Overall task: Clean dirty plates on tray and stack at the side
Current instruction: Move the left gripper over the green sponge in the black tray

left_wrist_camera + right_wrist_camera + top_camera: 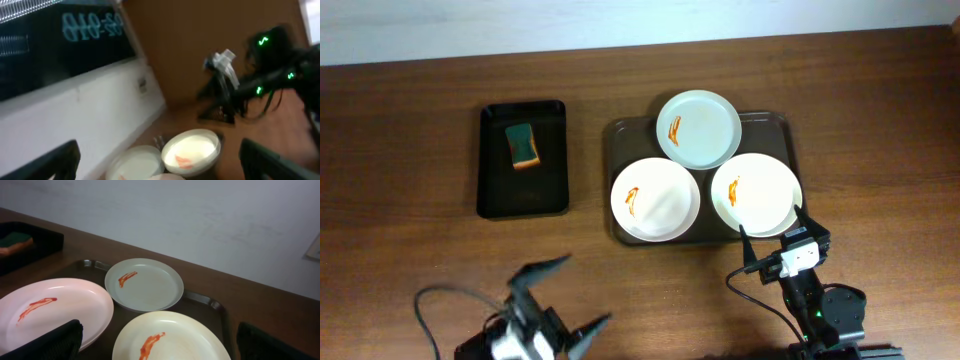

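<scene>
Three white plates lie on the dark brown tray [620, 135], each with an orange-red smear: a back plate [698, 128], a front-left plate [655, 198] and a front-right plate [756, 193]. They also show in the right wrist view: the back plate [144, 284], the left plate [50, 309], the near plate [172, 337]. My right gripper [776, 233] is open and empty at the front edge of the front-right plate. My left gripper [570, 292] is open and empty, well short of the tray. The left wrist view is blurred and shows plates [192, 150].
A smaller black tray [523, 160] stands at the left with a green and orange sponge [523, 145] on it; it also shows in the right wrist view [30, 242]. Cables trail by both arm bases. A white wall runs along the table's far edge.
</scene>
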You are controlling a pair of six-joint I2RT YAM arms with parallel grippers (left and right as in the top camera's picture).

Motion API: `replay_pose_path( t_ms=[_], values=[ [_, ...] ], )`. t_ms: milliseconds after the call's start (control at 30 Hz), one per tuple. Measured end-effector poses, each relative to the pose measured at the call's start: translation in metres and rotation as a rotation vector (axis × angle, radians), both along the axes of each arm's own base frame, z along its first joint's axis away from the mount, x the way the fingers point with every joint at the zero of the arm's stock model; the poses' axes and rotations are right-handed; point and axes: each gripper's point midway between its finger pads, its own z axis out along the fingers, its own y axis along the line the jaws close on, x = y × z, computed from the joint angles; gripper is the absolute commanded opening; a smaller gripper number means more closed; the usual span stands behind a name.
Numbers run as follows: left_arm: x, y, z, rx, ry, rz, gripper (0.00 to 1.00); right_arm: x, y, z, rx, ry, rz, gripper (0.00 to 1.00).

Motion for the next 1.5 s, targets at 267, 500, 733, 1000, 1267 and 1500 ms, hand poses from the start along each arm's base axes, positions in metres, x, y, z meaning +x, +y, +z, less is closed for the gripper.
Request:
replay_pose_path(
  t_ms=[267,500,733,1000,1267,1500],
  values=[
    [0.046,0.027,-0.002,-0.066,0.171,0.264,1.0,0.0,0.0,0.0,0.0,0.0,0.0,0.98],
    [0.104,0.071,-0.02,0.085,0.86,0.615,1.0,0.0,0.0,0.0,-0.001,0.002,0.0,0.98],
    [0.154,0.068,-0.041,0.128,1.223,0.592,0.99,0.0,0.0,0.0,-0.001,0.0,0.0,0.98],
    [0.249,0.129,-0.105,0.359,1.609,0.992,1.0,0.0,0.0,0.0,0.0,0.0,0.0,0.98],
    [0.254,0.082,-0.101,0.223,1.709,0.703,1.0,0.0,0.0,0.0,0.0,0.0,0.0,0.99],
    [0.242,0.063,-0.095,0.176,1.789,0.579,1.0,0.0,0.0,0.0,-0.001,-0.001,0.0,0.98]
  ],
)
